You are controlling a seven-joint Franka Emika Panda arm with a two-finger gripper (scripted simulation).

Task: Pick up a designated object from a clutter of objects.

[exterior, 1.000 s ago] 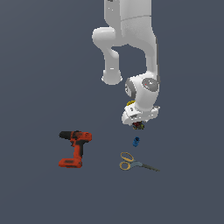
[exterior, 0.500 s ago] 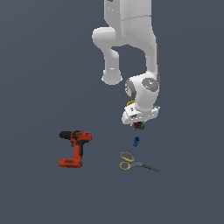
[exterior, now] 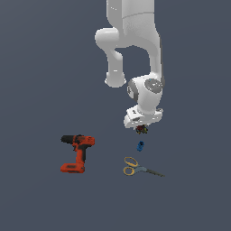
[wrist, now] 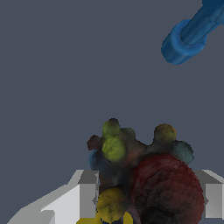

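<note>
The arm has shifted slightly over the last second, with the drill [exterior: 77, 152], scissors [exterior: 137, 168] and blue piece [exterior: 140, 145] lying as before. The lump [wrist: 144, 179] sits between the fingers [wrist: 87, 194], which are closed against its sides, so the grasp looks made; lifting should come next. In the exterior view the lump [exterior: 142, 130] hangs under the wrist, just above the blue piece. The arm reaches down from above, forearm near upright, hand tilted slightly.
</note>
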